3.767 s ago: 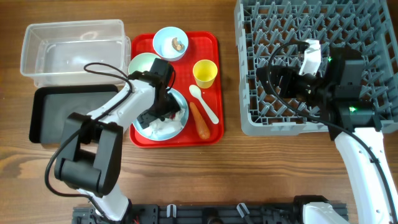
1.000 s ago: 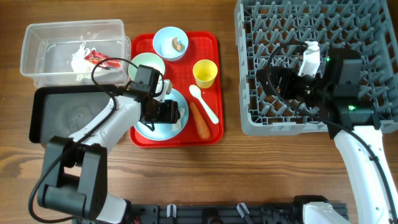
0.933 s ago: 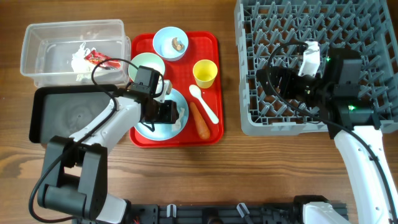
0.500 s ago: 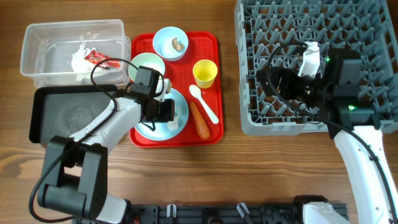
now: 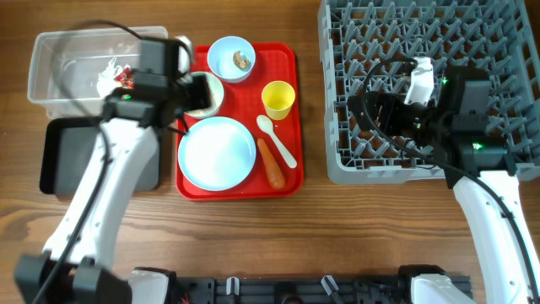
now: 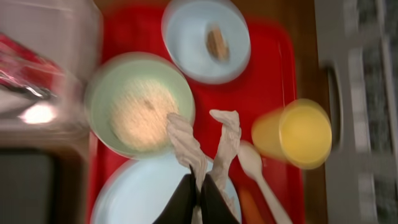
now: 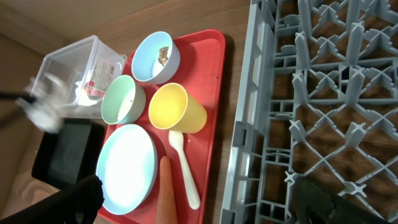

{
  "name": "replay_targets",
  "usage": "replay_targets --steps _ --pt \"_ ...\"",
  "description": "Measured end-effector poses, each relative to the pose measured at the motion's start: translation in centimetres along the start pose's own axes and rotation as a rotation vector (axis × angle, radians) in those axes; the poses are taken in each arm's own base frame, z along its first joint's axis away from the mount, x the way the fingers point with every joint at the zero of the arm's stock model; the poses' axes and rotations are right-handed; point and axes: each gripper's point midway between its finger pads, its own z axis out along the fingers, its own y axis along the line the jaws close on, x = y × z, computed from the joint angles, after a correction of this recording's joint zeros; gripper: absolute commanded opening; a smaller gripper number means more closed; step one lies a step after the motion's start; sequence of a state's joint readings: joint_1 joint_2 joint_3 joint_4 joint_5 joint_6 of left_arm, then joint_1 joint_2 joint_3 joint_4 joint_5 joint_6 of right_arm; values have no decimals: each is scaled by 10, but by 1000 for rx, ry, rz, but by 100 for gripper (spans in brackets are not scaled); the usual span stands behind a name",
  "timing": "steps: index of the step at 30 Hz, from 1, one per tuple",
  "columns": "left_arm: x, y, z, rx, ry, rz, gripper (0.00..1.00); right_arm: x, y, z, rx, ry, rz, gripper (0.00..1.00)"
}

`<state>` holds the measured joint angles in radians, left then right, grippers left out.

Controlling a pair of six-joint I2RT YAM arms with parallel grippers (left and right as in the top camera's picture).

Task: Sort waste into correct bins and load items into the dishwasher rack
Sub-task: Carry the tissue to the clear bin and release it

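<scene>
Tub (image 5: 59, 80) left of serving tray (image 5: 274, 61), rack (image 5: 337, 165) to its right, plate (image 5: 216, 152), cup (image 5: 278, 100), spoon (image 5: 278, 142), carrot (image 5: 270, 165) on the tray

Overhead view: lighting is bright, even and diffuse. The desk (image 5: 253, 245) carries only short, soft shadows beside my arms. My left arm (image 5: 118, 160) is motion-smeared in the upper left.

Left wrist view: the background is motion-blurred, but the tissue (image 6: 185, 140) is fairly sharp. A glare spot sits on the clear tub (image 6: 37, 115) at the left edge.

Right wrist view: the rack (image 7: 323, 93) is sharp. The fingers (image 7: 78, 198) of my right tool (image 7: 199, 200) are dark and soft along the bottom.
</scene>
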<state>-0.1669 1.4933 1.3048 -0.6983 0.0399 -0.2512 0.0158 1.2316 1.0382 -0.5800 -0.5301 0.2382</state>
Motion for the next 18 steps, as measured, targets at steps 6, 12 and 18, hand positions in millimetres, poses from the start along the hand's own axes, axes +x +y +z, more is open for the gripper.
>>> replay_targets --steps 6,12,18 --pt "-61 87 -1 -254 -235 -187 10 0 0 0 0 1 1 100" --pt "-82 176 61 -394 -311 -315 100 3 -1 0 3 10 6 100" --pt "-70 188 79 -416 -272 -332 100 4 -1 0 4 16 10 100"
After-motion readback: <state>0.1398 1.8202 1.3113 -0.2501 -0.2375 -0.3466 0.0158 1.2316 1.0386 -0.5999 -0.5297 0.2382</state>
